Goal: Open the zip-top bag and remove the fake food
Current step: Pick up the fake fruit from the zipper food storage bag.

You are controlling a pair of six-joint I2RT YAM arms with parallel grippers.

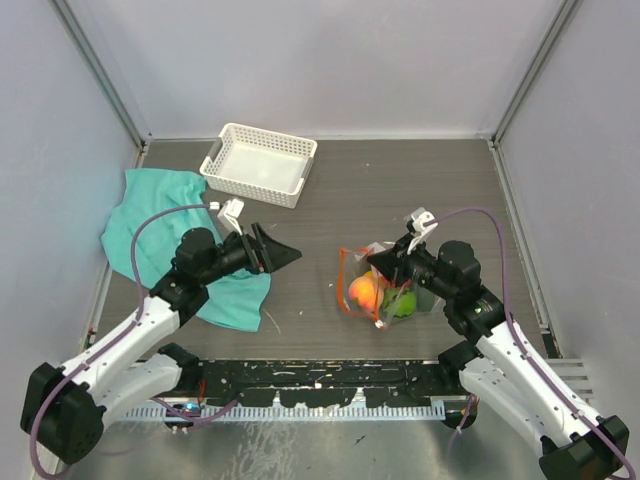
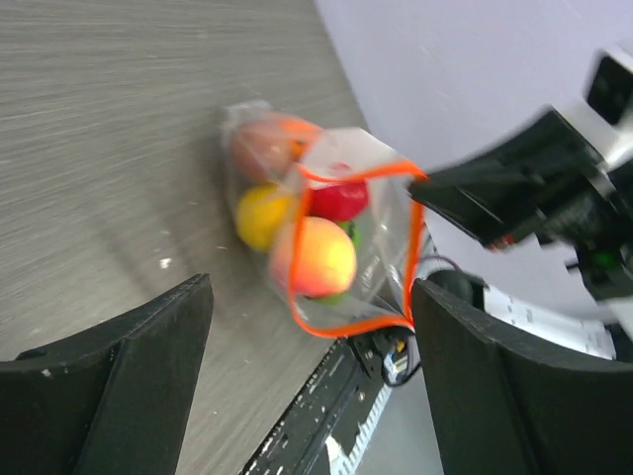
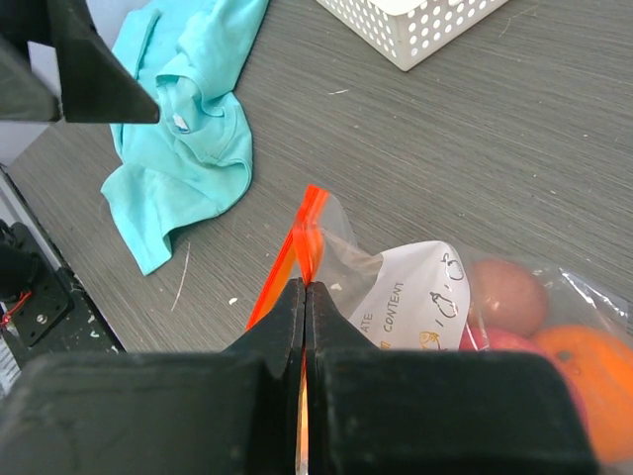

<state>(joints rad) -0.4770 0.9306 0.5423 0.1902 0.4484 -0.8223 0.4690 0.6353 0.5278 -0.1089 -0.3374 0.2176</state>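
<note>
On the bench [image 1: 400, 190], right of centre, the zip-top bag [image 1: 358, 262] holds the fake food [image 1: 365, 291], its orange-red zipper edge pinched between the pressed-together fingers of the right gripper [image 3: 305, 289]; the left gripper [image 1: 283, 255] hangs spread wide, apart from the bag, near a teal cloth [image 1: 150, 212].

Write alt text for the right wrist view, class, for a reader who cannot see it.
The right gripper, fingers shut, pinches the orange-red zipper strip of the zip-top bag, which holds fake food and a white label. Beyond it on the grey table lie a teal cloth and a white basket.
</note>
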